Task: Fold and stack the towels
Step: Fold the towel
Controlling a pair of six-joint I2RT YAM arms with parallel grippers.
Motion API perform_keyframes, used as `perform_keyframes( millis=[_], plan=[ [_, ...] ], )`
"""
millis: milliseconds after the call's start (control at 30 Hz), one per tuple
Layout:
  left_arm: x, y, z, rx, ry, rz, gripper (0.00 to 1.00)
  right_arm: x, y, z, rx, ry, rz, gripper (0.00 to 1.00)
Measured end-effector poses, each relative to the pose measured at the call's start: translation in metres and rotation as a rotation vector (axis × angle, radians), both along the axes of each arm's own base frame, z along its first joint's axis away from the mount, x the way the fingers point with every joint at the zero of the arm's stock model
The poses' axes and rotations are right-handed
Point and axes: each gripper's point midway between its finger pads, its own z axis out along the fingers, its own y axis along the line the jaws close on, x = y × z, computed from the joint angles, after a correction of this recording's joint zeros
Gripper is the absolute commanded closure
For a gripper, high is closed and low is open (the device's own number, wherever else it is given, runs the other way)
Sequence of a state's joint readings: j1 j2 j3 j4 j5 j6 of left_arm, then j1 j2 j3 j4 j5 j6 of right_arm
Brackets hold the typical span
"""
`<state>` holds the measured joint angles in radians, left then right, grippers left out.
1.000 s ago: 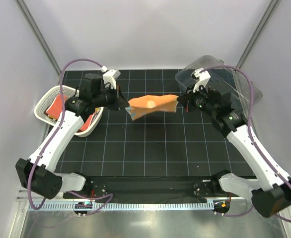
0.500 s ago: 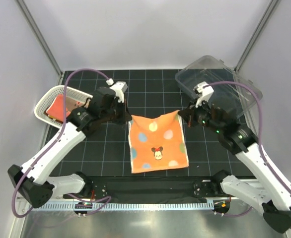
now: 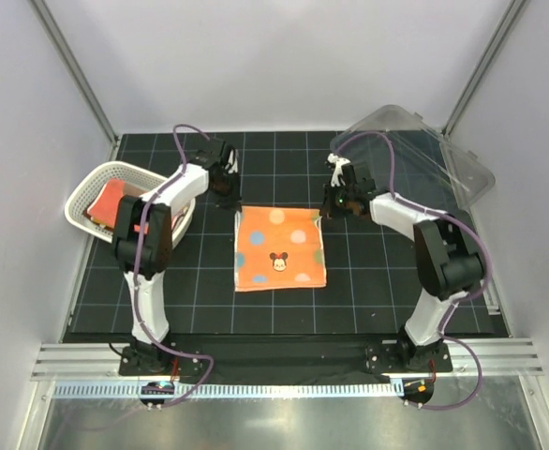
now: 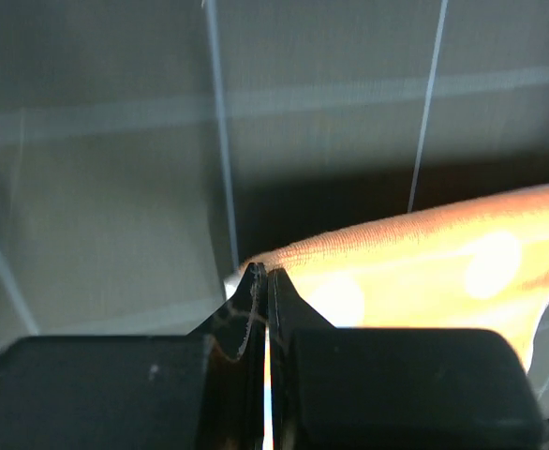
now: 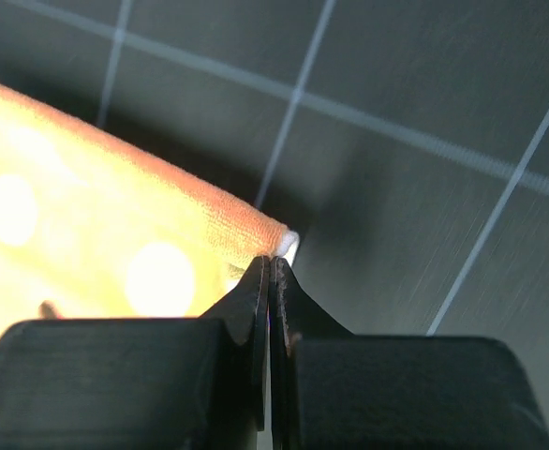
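Observation:
An orange spotted towel point(image 3: 279, 249) with a small cartoon figure lies spread flat on the black grid mat in the middle. My left gripper point(image 3: 229, 199) is shut on its far left corner point(image 4: 284, 258). My right gripper point(image 3: 327, 204) is shut on its far right corner point(image 5: 256, 225). Both corners are held low over the mat. More towels point(image 3: 115, 199), red-orange, lie in the white mesh basket point(image 3: 89, 184) at the left.
A clear plastic bin point(image 3: 424, 159) stands at the back right, just behind my right arm. The white basket sits close to my left arm. Grey walls and frame posts surround the mat.
Both grippers have carried the towel from hanging bunched in the air down and back, so it now lies spread flat on the mat. Both arms have stretched toward the far side.

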<state>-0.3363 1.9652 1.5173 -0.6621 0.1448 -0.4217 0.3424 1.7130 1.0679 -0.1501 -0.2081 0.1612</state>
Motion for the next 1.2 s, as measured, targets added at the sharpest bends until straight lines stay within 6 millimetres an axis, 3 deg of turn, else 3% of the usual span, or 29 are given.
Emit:
perform_keyframes(
  millis=[67, 167, 400, 633, 1033, 1200],
  plan=[
    [0.021, -0.006, -0.006, -0.023, -0.007, -0.025, 1.00, 0.016, -0.003, -0.012, 0.011, 0.011, -0.005, 0.99],
    [0.044, -0.011, -0.006, -0.041, -0.041, -0.065, 1.00, 0.035, -0.005, -0.010, 0.031, -0.014, 0.012, 0.99],
    [0.056, -0.007, -0.004, -0.037, -0.078, -0.125, 1.00, 0.058, 0.005, 0.019, 0.067, -0.123, 0.080, 0.99],
    [0.028, -0.002, -0.015, -0.043, -0.023, -0.165, 1.00, 0.044, 0.004, 0.017, 0.066, -0.107, 0.106, 0.99],
    [-0.020, 0.002, 0.025, -0.090, -0.062, -0.202, 1.00, -0.010, 0.001, 0.042, 0.119, -0.119, 0.097, 0.99],
    [-0.044, 0.001, 0.024, -0.093, -0.041, -0.221, 1.00, -0.032, 0.002, 0.040, 0.141, -0.099, 0.092, 0.99]
  ],
)
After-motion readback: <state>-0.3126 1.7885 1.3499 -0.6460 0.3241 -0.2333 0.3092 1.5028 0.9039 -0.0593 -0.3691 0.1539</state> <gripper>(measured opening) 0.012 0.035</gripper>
